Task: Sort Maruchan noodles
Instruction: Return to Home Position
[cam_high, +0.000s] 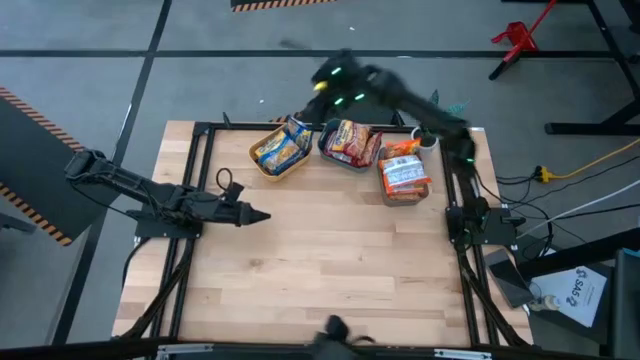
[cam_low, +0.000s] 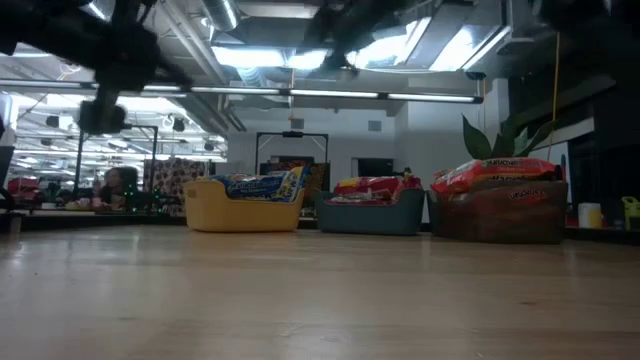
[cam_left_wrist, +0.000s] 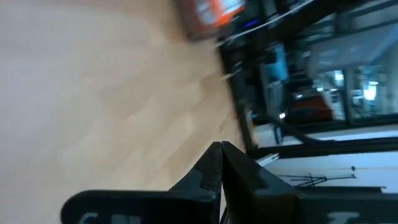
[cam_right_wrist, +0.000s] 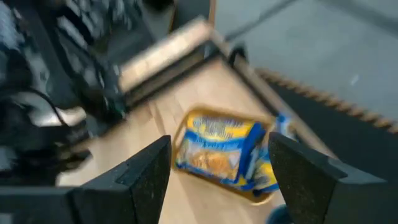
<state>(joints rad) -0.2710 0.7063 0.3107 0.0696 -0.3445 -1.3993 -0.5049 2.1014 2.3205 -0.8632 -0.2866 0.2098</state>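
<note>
High view: the flat plastic Maruchan noodle packets lie in three bins at the far edge of the pale wooden desk (cam_high: 320, 270). The yellow-and-blue packets (cam_high: 282, 145) are in the yellow plastic bin (cam_high: 270, 170), the red packets (cam_high: 350, 140) in the teal bin (cam_high: 324, 148), and the orange packets (cam_high: 405, 172) in the dark bin (cam_high: 400, 197). The left gripper (cam_high: 265, 216) moves above the desk with its fingers (cam_high: 252, 215) together, the bins well ahead of them. The right arm (cam_high: 425, 115) reaches over the bins.

Low view: the packets heap above each rim, and none lies on the desk.

Left wrist view: the fingers meet in a point.

Right wrist view: the right gripper (cam_right_wrist: 219, 142) holds its fingers apart and empty, with the yellow-and-blue packets beyond the gap. Such packets are probably light, crinkly and slippery, with a brittle block inside. A gentle pinch across the short sides should suit.
</note>
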